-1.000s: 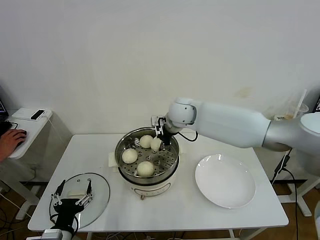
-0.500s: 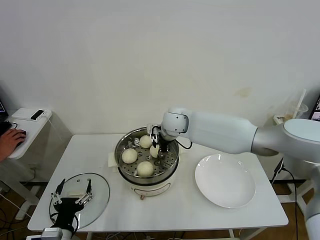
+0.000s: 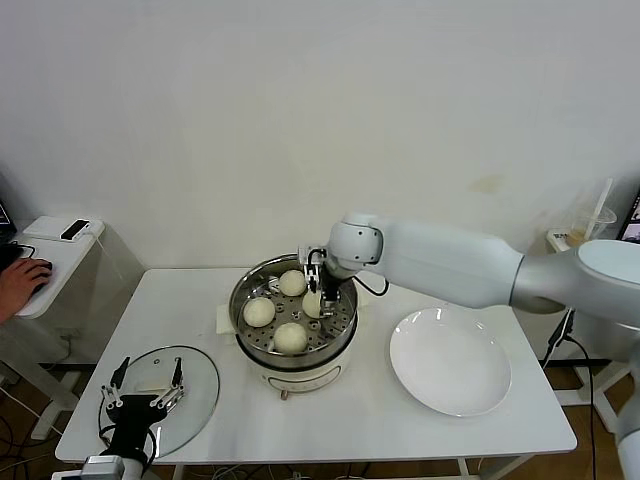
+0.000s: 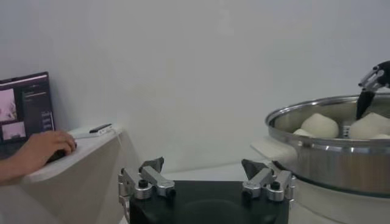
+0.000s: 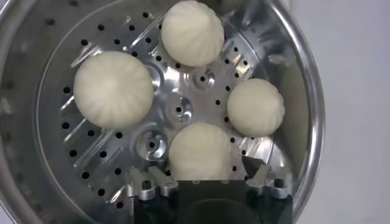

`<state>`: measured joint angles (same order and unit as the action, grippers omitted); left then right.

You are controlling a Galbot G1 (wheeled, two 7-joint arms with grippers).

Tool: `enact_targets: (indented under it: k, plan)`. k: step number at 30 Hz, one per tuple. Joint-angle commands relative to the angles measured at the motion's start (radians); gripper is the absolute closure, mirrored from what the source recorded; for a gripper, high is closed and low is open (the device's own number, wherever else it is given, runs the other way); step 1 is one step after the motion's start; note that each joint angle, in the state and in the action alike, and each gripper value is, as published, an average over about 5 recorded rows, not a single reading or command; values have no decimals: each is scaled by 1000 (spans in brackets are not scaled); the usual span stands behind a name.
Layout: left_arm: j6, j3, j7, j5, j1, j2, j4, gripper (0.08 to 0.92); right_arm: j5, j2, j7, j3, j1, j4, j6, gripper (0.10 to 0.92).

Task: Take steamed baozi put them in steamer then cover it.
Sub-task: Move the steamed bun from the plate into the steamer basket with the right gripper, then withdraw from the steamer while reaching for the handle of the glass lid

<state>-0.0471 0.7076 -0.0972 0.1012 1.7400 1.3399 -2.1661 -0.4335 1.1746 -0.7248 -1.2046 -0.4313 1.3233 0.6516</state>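
The steamer [image 3: 295, 318] stands mid-table and holds four steamed baozi: one at the back [image 3: 292, 283], one on the left [image 3: 259, 312], one in front [image 3: 291, 338] and one on the right [image 3: 312, 303]. My right gripper [image 3: 319, 288] reaches down inside the basket, open, its fingers on either side of the right baozi [image 5: 200, 152], which rests on the perforated floor [image 5: 180, 111]. The gripper also shows in the right wrist view [image 5: 200, 175]. The cover [image 3: 195, 395] lies flat at the table's front left. My left gripper [image 3: 150, 378] hovers over it, open and empty.
A white plate [image 3: 450, 362] with nothing on it lies to the right of the steamer. A side table [image 3: 55, 250] with a person's hand [image 3: 22, 280] is at far left. The left wrist view shows the steamer wall [image 4: 332, 161] and the open left gripper [image 4: 207, 175].
My right gripper came down into the steamer with the fourth baozi, which now rests on the floor with the fingers apart. The left arm has not moved.
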Motion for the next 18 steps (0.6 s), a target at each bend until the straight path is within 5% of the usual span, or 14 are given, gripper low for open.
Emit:
enact_targets:
  k: [1, 11, 18]
  plan:
    - [0, -3, 1, -1, -1, 1, -2, 177, 30, -133, 52, 75, -17, 151, -12, 203]
    - [-1, -5, 2, -5, -4, 5, -10, 177, -24, -389, 409, 291, 206, 435, -56, 203]
    - [2, -6, 6, -19, -2, 4, 6, 177, 74, -531, 740, 693, 711, 567, -289, 203]
